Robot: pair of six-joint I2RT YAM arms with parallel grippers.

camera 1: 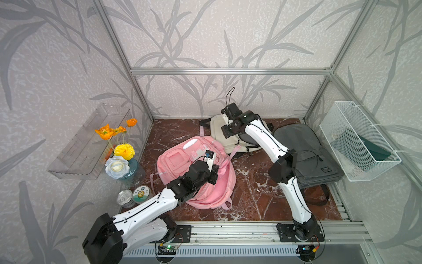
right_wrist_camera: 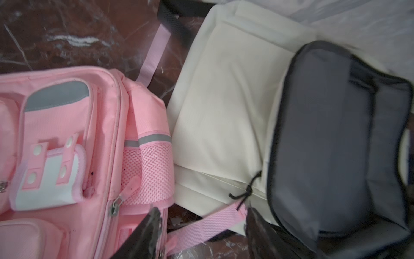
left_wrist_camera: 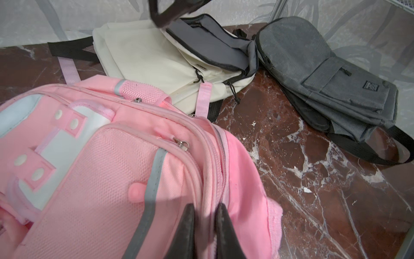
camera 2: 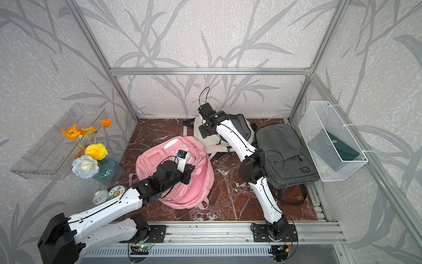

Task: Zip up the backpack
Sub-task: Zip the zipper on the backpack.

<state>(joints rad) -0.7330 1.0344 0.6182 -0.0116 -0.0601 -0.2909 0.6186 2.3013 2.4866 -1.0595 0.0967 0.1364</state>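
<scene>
Left gripper (left_wrist_camera: 205,208) is pinching the pink backpack (left_wrist_camera: 89,168) edge, lower centre. Right gripper (right_wrist_camera: 202,213) is hanging released, empty. Zipping is looking unfinished.

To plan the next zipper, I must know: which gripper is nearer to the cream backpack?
Right. The right gripper hangs open above the cream backpack; the left gripper is apart from it, shut on the pink backpack.

1. Left arm (camera 1: 146,210) stretched forward, low, wrist angled down. Left gripper (left_wrist_camera: 205,215) fingers nearly together, pinching the pink backpack (left_wrist_camera: 89,179).
2. Right arm (camera 1: 294,192) reaches far back, forearm raised. Right gripper (right_wrist_camera: 202,215) points down, fingers spread wide.
</scene>
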